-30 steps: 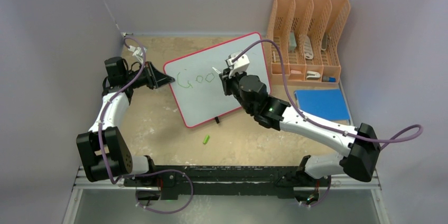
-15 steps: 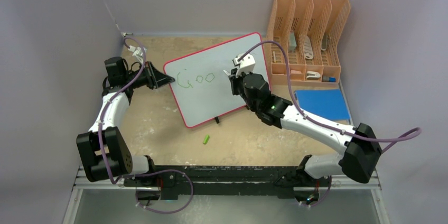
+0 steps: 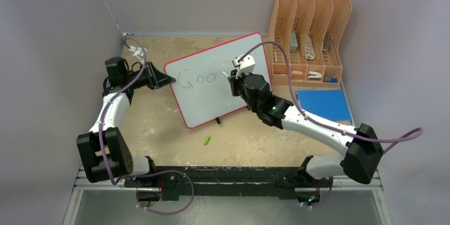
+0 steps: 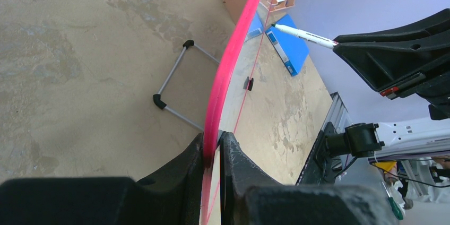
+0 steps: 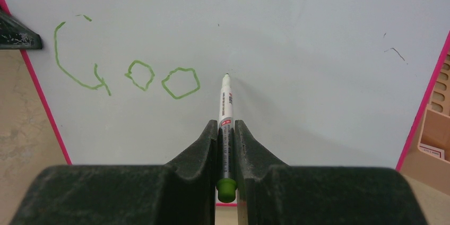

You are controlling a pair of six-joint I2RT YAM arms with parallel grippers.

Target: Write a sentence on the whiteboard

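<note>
We see the whiteboard (image 3: pixel 204 105) propped at a tilt, and the left gripper (image 4: pixel 212 148) is clamped shut on the red rim of its left edge, holding it steady. The right gripper (image 5: pixel 226 127) is closed on a green marker (image 5: pixel 226 103). The marker's long axis runs straight out of the jaws toward the whiteboard face, tip first. The sentence (image 5: pixel 130 74) on the whiteboard is only "Goo" so far, near its left edge. The marker tip sits just right of the second "o", level with the letters. We cannot tell whether the tip touches the whiteboard or hangs just off it. We judge that the next letter goes right there, so the right arm is the nearer one and does the stroke.
</note>
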